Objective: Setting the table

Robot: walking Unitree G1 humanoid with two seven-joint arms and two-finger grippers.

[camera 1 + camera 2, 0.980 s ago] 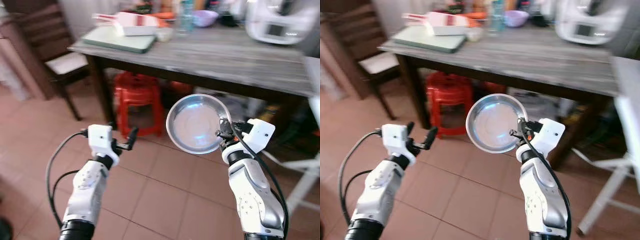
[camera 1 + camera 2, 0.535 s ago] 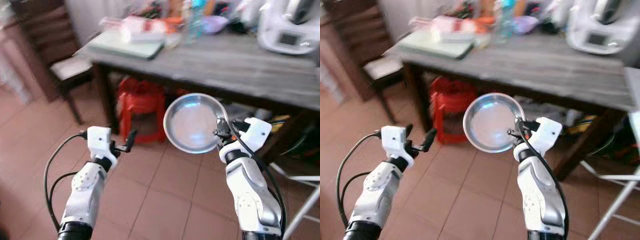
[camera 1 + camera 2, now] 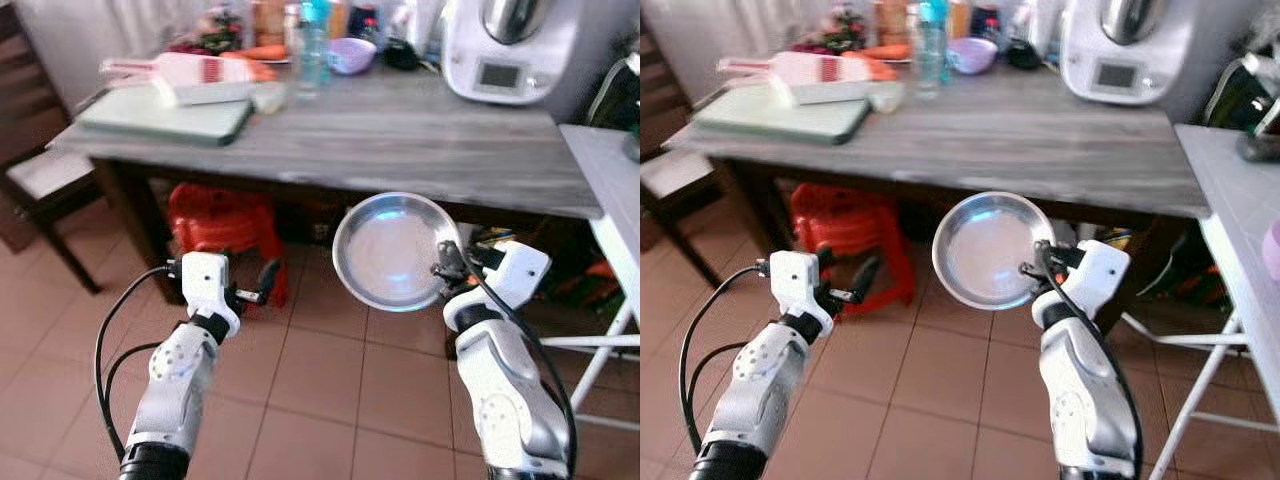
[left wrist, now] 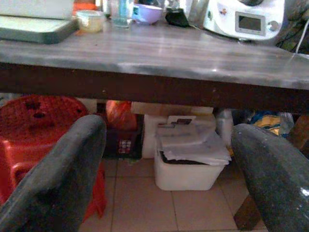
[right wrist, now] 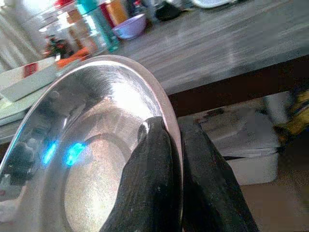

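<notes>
Round shiny steel plate (image 3: 392, 250) held on edge in front of the grey wooden desk (image 3: 1020, 135), right gripper (image 5: 177, 145) jaws clamped on its rim: light, rigid, slick (could pivot); left gripper (image 4: 164, 159) jaws apart, empty.

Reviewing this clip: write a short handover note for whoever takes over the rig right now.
Right end effector: shut on the rim of the steel plate, held on edge in front of the robot, above table height.
Left end effector: open, holding nothing, raised facing the table.
Grey wooden table: a bare stretch straight ahead; a cutting board, a bottle, a purple bowl and a white appliance stand toward its far side.
Done: plate picked up and carried to the table.
Left: bring it over and lay it flat on the bare stretch.
</notes>
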